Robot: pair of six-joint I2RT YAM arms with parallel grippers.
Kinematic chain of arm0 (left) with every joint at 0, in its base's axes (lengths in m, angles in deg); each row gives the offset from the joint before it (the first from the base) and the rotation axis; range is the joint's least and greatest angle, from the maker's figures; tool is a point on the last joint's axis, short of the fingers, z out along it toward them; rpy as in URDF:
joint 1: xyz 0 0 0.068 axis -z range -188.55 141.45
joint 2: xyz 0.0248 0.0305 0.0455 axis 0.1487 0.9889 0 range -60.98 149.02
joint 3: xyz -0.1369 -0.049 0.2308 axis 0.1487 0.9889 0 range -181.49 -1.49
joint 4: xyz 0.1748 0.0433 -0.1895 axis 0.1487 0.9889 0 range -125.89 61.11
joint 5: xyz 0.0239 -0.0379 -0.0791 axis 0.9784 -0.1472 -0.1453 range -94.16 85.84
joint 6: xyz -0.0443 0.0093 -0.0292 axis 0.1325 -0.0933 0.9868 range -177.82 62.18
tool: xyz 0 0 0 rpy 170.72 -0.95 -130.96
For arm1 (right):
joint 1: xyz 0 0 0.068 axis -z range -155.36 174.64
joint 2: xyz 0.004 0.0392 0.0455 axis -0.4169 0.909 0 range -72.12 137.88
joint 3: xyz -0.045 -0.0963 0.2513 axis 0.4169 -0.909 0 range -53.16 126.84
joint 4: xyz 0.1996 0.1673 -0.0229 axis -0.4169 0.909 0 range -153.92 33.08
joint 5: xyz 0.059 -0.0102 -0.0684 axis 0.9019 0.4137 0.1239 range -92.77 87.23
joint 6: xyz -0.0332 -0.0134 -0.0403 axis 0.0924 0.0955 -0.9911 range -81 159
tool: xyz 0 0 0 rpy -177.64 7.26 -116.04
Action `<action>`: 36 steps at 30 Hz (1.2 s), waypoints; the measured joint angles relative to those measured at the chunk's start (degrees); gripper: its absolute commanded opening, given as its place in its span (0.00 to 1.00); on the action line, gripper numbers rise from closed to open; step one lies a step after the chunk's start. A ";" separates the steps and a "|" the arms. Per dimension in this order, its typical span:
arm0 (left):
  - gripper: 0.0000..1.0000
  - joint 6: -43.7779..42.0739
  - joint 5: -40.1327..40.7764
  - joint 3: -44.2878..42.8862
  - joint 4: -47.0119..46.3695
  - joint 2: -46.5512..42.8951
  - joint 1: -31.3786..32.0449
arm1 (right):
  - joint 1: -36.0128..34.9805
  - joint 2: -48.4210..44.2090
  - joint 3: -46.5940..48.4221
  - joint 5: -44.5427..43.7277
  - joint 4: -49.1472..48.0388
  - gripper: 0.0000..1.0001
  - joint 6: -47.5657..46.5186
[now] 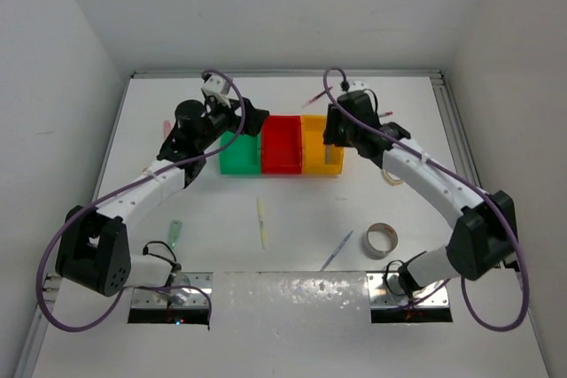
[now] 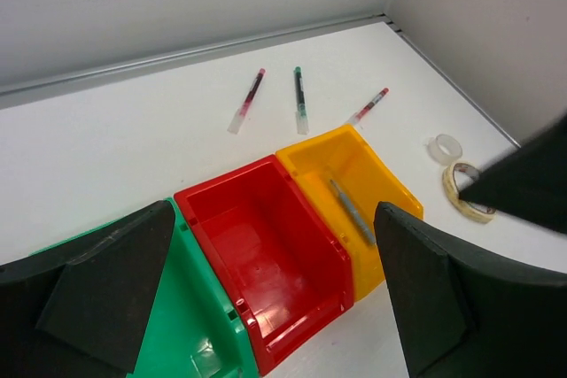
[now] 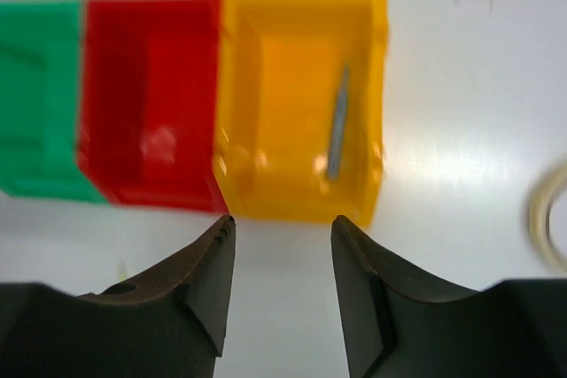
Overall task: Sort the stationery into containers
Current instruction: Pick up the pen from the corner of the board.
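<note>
Your right claw point(image 3: 283, 227) hangs with its jaws parted and nothing between them, poised over the near wall of the yellow bin point(image 3: 283, 86). Straight ahead of its tips, a slim grey pen point(image 3: 337, 121) lies lengthwise on that bin's floor, close to the right-hand wall. I'd call that one sorted. Left of the claw sit the red bin point(image 3: 151, 86) and the green bin point(image 3: 40, 104), joined in a row: glossy hard plastic with sloping walls.

Your left claw point(image 2: 275, 219) is spread wide and empty too, hovering above the red and green bins. Beyond it, past the bins, three thin pens lie loose on the white table point(image 2: 106, 148): a red pen point(image 2: 246, 101), a dark green pen point(image 2: 299, 99) and a second red pen point(image 2: 368, 106). Off to its right a beige tape roll point(image 2: 465, 190) lies flat, with a small clear roll point(image 2: 446, 146) just beside it.

Behind both claws, toward the bases, a pale yellow pen point(image 1: 261, 223) waits on the table.

The pens look light and stiff, and their smooth round barrels will likely roll or swivel. Take them mid-barrel, with the jaws square across the length. The tape looks like a light, rigid ring, so pinch its wall with one finger inside the hole and one outside.
</note>
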 measured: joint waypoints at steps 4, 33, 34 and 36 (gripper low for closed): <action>0.92 -0.09 1.44 0.00 2.05 -1.01 0.70 | -2.82 -4.76 -9.99 -2.43 8.83 0.49 7.98; 0.92 -1.11 8.04 14.49 5.03 -14.29 13.33 | -23.04 -16.61 -38.64 -5.46 17.66 0.44 42.03; 0.92 -1.09 8.04 15.21 5.07 -14.75 13.62 | -23.23 -16.61 -39.28 -5.66 16.92 0.44 42.82; 0.92 -1.09 8.07 16.35 5.16 -15.67 14.05 | -23.54 -16.57 -40.37 -5.92 15.10 0.43 44.15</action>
